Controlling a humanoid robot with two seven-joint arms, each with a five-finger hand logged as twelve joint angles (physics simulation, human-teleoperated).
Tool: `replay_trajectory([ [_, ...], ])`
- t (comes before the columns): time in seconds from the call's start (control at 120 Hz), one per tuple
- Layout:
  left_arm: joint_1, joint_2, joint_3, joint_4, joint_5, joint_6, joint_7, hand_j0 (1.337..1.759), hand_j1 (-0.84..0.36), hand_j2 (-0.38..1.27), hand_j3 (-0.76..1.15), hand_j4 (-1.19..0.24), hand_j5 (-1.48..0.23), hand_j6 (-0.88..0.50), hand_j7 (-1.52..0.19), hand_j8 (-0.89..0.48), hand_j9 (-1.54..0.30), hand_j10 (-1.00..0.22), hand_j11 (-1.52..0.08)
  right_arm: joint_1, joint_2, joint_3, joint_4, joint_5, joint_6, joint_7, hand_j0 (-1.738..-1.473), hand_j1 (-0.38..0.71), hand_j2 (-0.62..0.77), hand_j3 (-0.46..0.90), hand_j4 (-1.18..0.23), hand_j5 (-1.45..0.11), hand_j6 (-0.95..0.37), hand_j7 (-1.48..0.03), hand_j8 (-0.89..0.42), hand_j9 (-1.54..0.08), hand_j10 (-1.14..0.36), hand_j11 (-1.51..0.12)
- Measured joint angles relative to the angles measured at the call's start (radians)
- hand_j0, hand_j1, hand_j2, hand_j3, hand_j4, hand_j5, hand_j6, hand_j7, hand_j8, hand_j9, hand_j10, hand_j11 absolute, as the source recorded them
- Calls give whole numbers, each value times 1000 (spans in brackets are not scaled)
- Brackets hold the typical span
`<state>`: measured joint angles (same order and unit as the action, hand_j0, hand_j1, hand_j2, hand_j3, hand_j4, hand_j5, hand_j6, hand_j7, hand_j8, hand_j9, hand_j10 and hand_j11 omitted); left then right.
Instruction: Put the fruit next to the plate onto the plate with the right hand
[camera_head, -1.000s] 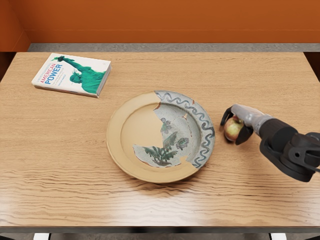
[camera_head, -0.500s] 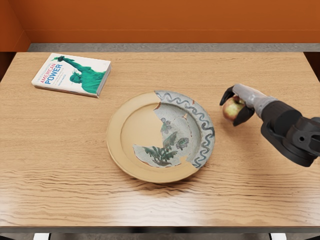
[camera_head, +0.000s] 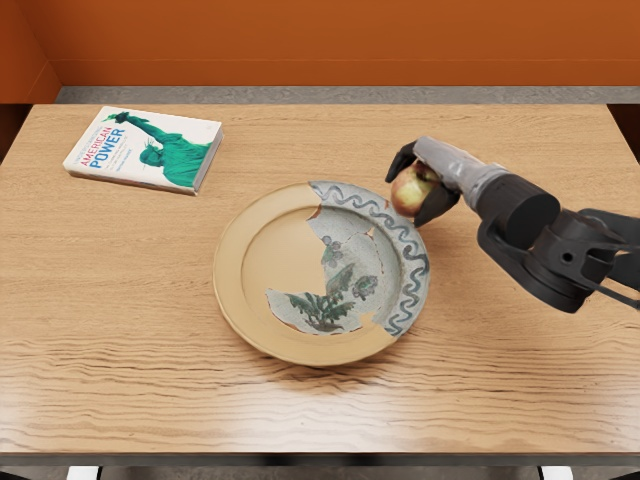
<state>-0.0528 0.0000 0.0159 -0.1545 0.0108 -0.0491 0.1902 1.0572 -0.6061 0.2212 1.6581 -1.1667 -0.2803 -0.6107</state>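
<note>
Clutching the apple (camera_head: 405, 190) firmly, the right hand (camera_head: 432, 178) hangs at the plate's (camera_head: 238, 265) far-right rim, lifted, I'd say, to clear that lip before setting the fruit down.

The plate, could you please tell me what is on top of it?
Nothing lies on the plate but its painted pattern. The right robot hand holds the apple above its far right rim, hiding a bit of rim there.
</note>
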Motion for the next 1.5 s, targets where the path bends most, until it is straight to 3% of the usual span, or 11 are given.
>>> replay_trajectory([
  [0.492,-1,0,0,0,0,0,0,1658,339,2,0,-9,-11,-9,-11,-9,-11,-9,-11,-6,167,-9,-1,3,1,0,-1657,170,231,1,-569,-840,-426,-790,-323,-829,-506,-812],
  [0.792,-1,0,0,0,0,0,0,1658,339,2,0,-9,-11,-9,-11,-9,-11,-9,-11,-63,207,-14,-5,-10,1,1,-1657,198,294,1,-573,-833,-397,-789,-305,-827,-480,-824],
  [0.925,-1,0,0,0,0,0,0,1658,339,2,0,-9,-11,-9,-11,-9,-11,-9,-11,-70,209,-14,-6,-12,0,0,-1657,198,253,1,-564,-800,-409,-766,-327,-801,-497,-798],
  [1.075,-1,0,0,0,0,0,0,1658,339,2,0,-9,-11,-9,-11,-9,-11,-9,-11,-73,213,-12,-7,-12,-1,0,-1658,-45,123,0,-307,-432,-235,-415,-193,-433,-275,-431],
  [1.175,-1,0,0,0,0,0,0,1658,339,2,0,-9,-11,-9,-11,-9,-11,-9,-11,-73,211,-6,-6,-9,-1,0,-1658,-163,76,0,-189,-265,-145,-254,-119,-265,-169,-264],
  [1.35,-1,0,0,0,0,0,0,1658,339,2,0,-9,-11,-9,-11,-9,-11,-9,-11,-73,178,63,13,26,25,0,-1658,-271,33,0,-81,-112,-63,-108,-52,-113,-72,-112],
  [1.5,0,0,0,0,0,0,0,1658,339,2,0,-9,-11,-9,-11,-9,-11,-9,-11,-88,121,229,23,170,199,0,-1658,-312,17,0,-40,-54,-32,-52,-26,-54,-35,-54],
])
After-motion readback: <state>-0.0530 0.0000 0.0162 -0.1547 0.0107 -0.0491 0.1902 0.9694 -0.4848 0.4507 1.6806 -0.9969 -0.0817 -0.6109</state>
